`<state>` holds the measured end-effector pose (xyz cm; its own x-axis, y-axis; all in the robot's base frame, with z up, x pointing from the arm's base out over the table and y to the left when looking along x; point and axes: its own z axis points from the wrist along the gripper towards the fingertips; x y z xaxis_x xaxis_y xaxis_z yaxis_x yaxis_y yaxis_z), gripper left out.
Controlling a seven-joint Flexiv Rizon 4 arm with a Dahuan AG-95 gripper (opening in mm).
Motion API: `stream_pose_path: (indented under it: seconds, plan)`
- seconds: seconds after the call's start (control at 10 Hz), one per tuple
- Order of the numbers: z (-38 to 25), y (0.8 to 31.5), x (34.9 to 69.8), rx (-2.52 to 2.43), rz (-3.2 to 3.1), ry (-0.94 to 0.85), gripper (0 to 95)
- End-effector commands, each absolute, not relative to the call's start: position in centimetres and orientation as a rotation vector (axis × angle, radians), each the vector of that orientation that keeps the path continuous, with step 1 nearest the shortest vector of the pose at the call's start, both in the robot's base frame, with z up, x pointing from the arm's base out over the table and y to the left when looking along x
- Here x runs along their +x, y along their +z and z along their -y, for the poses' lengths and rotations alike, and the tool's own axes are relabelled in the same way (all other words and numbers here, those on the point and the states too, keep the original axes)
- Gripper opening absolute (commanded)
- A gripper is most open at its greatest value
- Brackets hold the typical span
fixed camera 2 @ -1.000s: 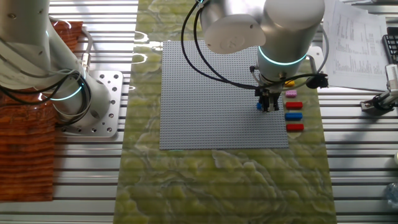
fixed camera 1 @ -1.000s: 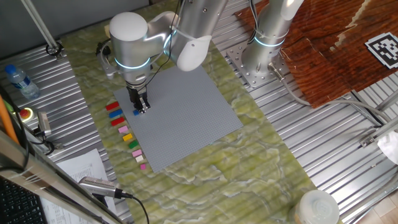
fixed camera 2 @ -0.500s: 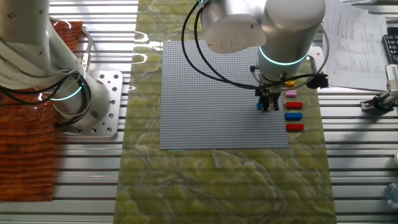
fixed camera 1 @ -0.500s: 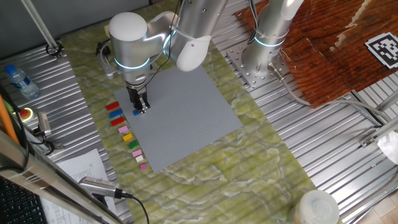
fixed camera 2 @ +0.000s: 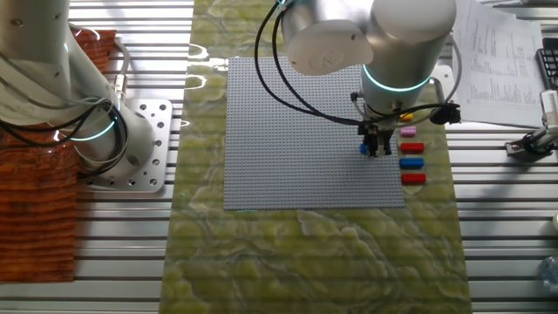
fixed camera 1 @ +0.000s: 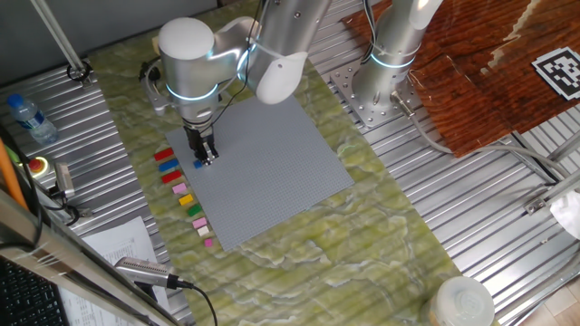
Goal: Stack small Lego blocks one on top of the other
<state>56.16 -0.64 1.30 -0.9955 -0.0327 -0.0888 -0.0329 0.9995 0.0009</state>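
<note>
1. Sitting at the grey baseplate's (fixed camera 1: 263,172) side edge, a small blue Lego block (fixed camera 1: 198,164) lies right at the tips of the claw (fixed camera 1: 207,158); in the other fixed view the same blue block (fixed camera 2: 364,149) shows just beside the claw (fixed camera 2: 377,151).
2. Whether the claw is gripping the block or merely touching it, I cannot tell; its fingers look close together.
3. A row of loose blocks (fixed camera 1: 184,194) runs along the baseplate's edge on the green mat (fixed camera 1: 353,244): red, blue, red, pink, yellow, green, pink, white, pink.
4. Most of the baseplate lies bare beyond the claw.
5. The mat covers the ribbed metal worktop (fixed camera 1: 471,226).
</note>
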Motion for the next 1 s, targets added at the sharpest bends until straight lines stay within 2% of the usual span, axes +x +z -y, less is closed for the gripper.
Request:
stream_pose_path:
  seconds: [0.1,1.0]
  plan:
    - [0.4,0.77,56.29,-0.048,-3.07,-0.014,0.0]
    - [0.63,0.38,55.9,-0.035,-3.081,-0.006,0.0]
